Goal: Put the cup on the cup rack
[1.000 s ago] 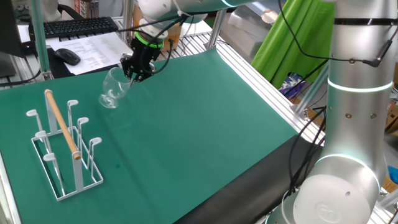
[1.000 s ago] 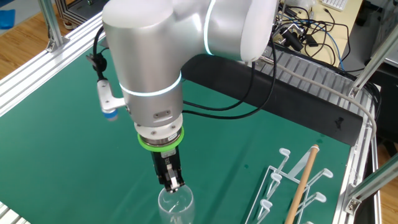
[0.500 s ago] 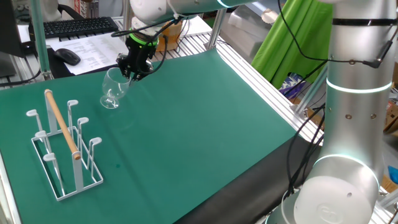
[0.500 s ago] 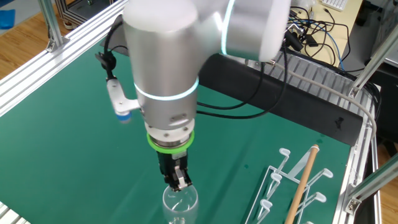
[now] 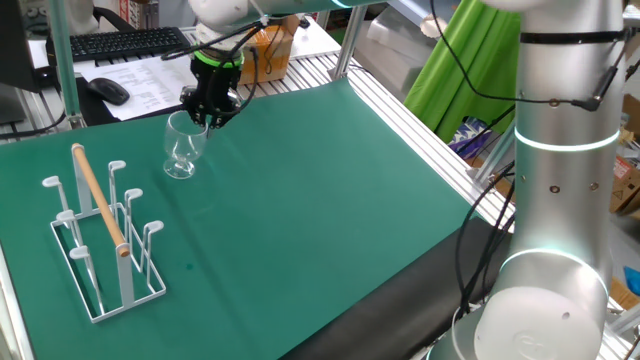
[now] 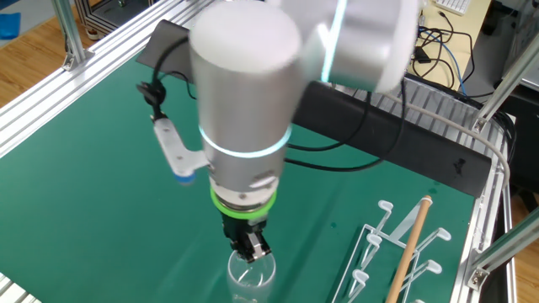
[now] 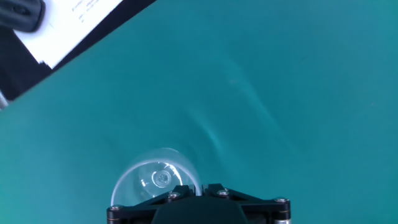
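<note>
The cup [image 5: 182, 146] is a clear stemmed glass, held nearly upright just above the green mat at the far left. My gripper [image 5: 208, 116] is shut on its rim. In the other fixed view the gripper [image 6: 251, 251] pinches the rim of the cup [image 6: 251, 278] at the bottom edge. In the hand view the cup's bowl [image 7: 152, 177] shows from above, with the gripper [image 7: 202, 188] clamped on its rim. The cup rack [image 5: 103, 228] is white wire with a wooden rod; it stands at the front left, apart from the cup, and shows in the other fixed view [image 6: 402, 252] too.
A keyboard [image 5: 125, 42], a mouse [image 5: 108, 90] and papers [image 5: 160, 78] lie behind the mat. An aluminium rail [image 5: 420, 120] runs along the mat's right edge. The arm's grey base [image 5: 560, 200] stands at the right.
The gripper has moved slightly left and back with the cup. The cup has swung from tilted to nearly upright.
</note>
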